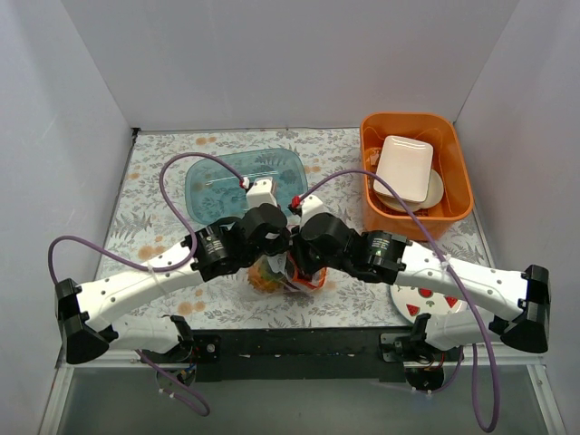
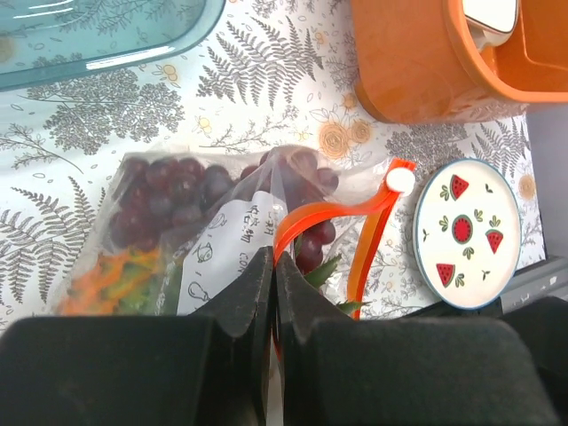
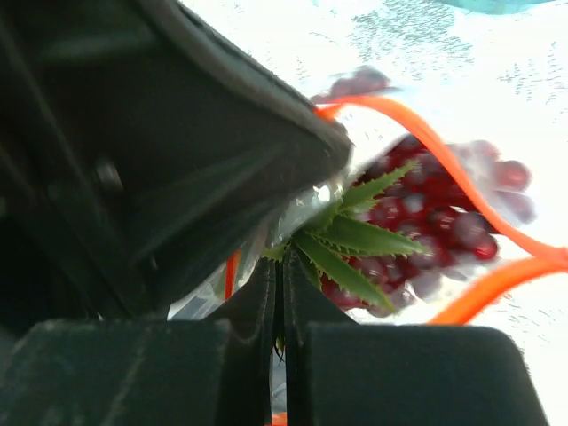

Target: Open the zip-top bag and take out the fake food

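**A:** Talk me through it. Where's the bag?

**B:** The bag [image 2: 222, 232] is on the tabletop [image 2: 266, 98], near side, dead centre between my two arms. The teal tray [image 1: 237, 179] is just beyond it, the orange bin [image 2: 417, 62] is far right, and the watermelon plate [image 2: 465, 232] is near it on the right.

**A:** And your tools?

**B:** Left tool [image 2: 273, 262]: fingers pressed together, pinching the clear plastic at the bag's mouth. Right tool [image 3: 278, 284]: fingers together as well, with the pineapple's green leaves caught between them. My left tool looms right up against it in that view.

**A:** Is the mouth open?

**B:** The orange zip strip [image 2: 342, 204] bows into two strands that stand apart, so yes, it gapes.

**A:** And the food?

**B:** What I can see is inside. The purple grapes [image 2: 169, 191] are packed at the far end. The pineapple [image 2: 106, 284] is nearer me, with its green leaves [image 3: 351, 238] between the right tool's fingers.
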`<action>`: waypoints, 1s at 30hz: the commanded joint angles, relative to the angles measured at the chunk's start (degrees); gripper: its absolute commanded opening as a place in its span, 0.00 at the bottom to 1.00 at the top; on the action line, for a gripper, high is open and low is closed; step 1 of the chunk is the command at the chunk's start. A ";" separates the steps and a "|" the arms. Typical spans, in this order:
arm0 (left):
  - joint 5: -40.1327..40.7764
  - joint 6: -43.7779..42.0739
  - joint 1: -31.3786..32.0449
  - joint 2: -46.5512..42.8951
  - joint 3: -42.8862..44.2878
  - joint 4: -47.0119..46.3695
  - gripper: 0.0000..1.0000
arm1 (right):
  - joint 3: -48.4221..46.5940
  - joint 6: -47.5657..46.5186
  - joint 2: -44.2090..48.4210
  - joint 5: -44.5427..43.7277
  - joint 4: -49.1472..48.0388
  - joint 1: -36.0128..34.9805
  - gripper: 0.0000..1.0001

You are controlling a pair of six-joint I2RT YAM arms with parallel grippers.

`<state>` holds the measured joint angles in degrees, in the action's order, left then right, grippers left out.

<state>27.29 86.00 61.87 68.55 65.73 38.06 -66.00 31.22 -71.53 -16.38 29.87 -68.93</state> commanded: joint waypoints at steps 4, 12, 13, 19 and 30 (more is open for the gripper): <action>2.07 0.40 -2.01 -3.25 0.71 3.33 0.00 | -3.96 -2.21 6.03 -13.23 2.30 0.11 0.01; -6.62 -3.11 -2.01 -5.80 -1.40 -0.18 0.00 | -4.40 -4.67 5.61 -10.10 -0.41 2.21 0.01; -8.29 -3.81 -2.01 -5.97 -2.70 -1.23 0.00 | -5.19 -5.20 4.56 -8.94 -1.56 2.48 0.01; -13.75 -6.54 -2.01 -5.80 -4.83 -7.13 0.00 | -8.72 -5.56 0.50 -7.61 -0.33 3.00 0.01; -8.49 -3.47 -2.01 -4.66 -3.95 -4.14 0.00 | -4.31 -3.10 6.84 -1.63 -1.83 6.35 0.01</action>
<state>16.53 81.03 59.75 64.51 60.84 31.33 -69.71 26.98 -67.02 -18.00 34.54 -60.93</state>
